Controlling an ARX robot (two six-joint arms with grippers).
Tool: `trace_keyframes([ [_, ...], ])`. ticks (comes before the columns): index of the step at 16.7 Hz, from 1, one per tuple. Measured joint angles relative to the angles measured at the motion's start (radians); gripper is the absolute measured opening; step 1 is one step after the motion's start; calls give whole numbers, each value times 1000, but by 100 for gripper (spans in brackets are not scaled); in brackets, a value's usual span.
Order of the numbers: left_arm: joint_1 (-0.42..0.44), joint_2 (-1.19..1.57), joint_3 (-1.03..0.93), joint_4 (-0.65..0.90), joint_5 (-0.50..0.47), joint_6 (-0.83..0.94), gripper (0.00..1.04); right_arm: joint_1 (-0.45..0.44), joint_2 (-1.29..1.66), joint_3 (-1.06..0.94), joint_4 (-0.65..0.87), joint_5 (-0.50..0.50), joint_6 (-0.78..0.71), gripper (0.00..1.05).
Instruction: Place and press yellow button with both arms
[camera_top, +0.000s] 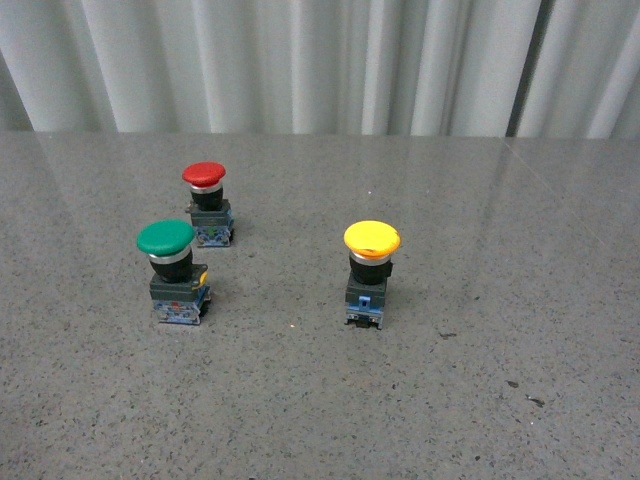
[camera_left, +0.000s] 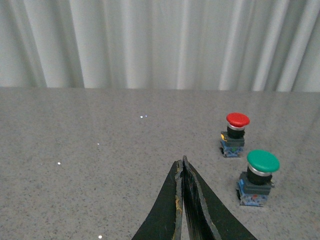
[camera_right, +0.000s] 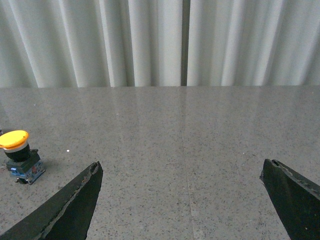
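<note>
The left gripper (camera_left: 182, 163) was closed, its two black fingers (camera_left: 172, 210) pressed together tip to tip with nothing between them, and it hung low over the grey speckled table (camera_top: 480, 390). Ahead of it and off to one side stood the green button (camera_left: 260, 177), upright on its contact block. The red button (camera_left: 236, 134) stood upright farther out on that same side. Both were well apart from the closed tips.

The right gripper (camera_right: 181, 169) was wide apart, with bare tabletop showing across the whole gap between its fingers (camera_right: 75, 205). It held nothing. The yellow button (camera_right: 18, 156) stood upright on the table, outside one finger rather than between the two. It was a little ahead of that fingertip and clear of it, touching neither finger.

In the front view neither arm showed. There the yellow button stood alone, cap up over a silver collar and a black body on the blue-grey block. It was well apart from the green and red buttons, which stood near each other, the red one behind the green. A pale pleated curtain (camera_top: 300, 60) closed off the far edge of the table beyond both grippers.
</note>
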Motion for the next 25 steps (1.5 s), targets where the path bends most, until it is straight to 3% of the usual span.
trace_keyframes([
  [2,96,-44,-22,-23,66,0,2,0,0,0,0,0,0,98],
  [9,90,-179,-80,-67,84,0,2,0,0,0,0,0,0,98],
  [15,90,-279,-83,-176,84,0,2,0,0,0,0,0,0,98],
  [17,90,-437,-83,-355,84,0,2,0,0,0,0,0,0,98],
  [20,90,-438,-82,-349,83,0,2,0,0,0,0,0,0,98],
  [22,90,-438,-82,-351,83,0,10,0,0,0,0,0,0,98],
  [25,90,-438,-82,-351,84,0,37,0,0,0,0,0,0,98],
])
